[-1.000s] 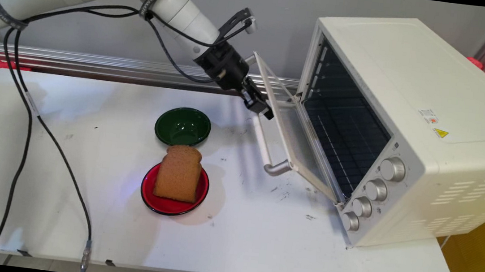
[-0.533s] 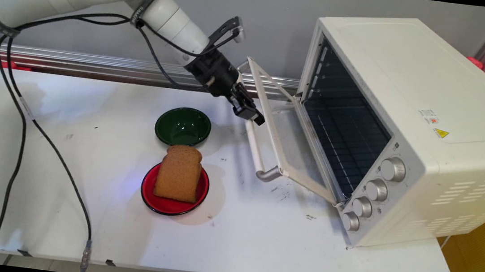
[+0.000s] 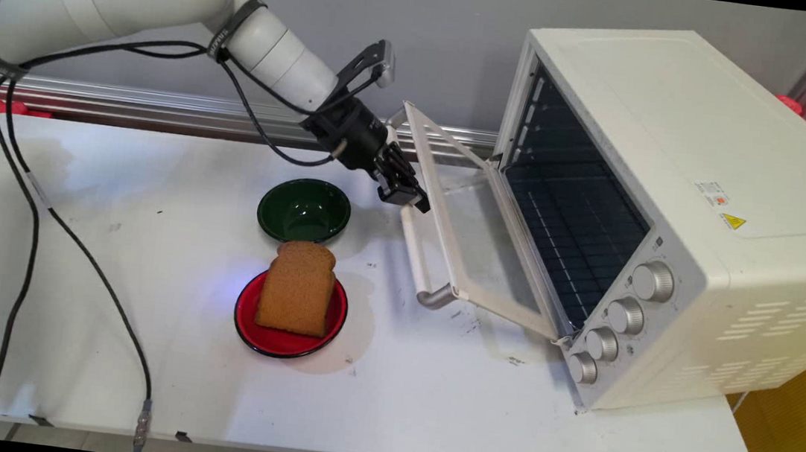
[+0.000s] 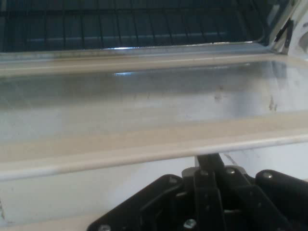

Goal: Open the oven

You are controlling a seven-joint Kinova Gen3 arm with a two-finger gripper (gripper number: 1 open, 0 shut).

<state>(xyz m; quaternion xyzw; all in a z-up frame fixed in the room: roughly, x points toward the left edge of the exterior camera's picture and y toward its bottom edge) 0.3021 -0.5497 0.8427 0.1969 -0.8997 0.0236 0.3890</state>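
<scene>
Gripper (image 3: 406, 198) at oven door (image 3: 479, 253) handle (image 3: 415, 251) — door half-open

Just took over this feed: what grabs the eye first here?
The big white toaster oven on the table's right, its glass door hanging half open. The gripper sits at the door's handle. Left of it, a bread slice lies on a red plate.

The oven (image 3: 682, 210), right of the hand, bears a yellow warning triangle sticker (image 3: 732, 221) and a small label (image 3: 711, 192), its print too small to read.
</scene>
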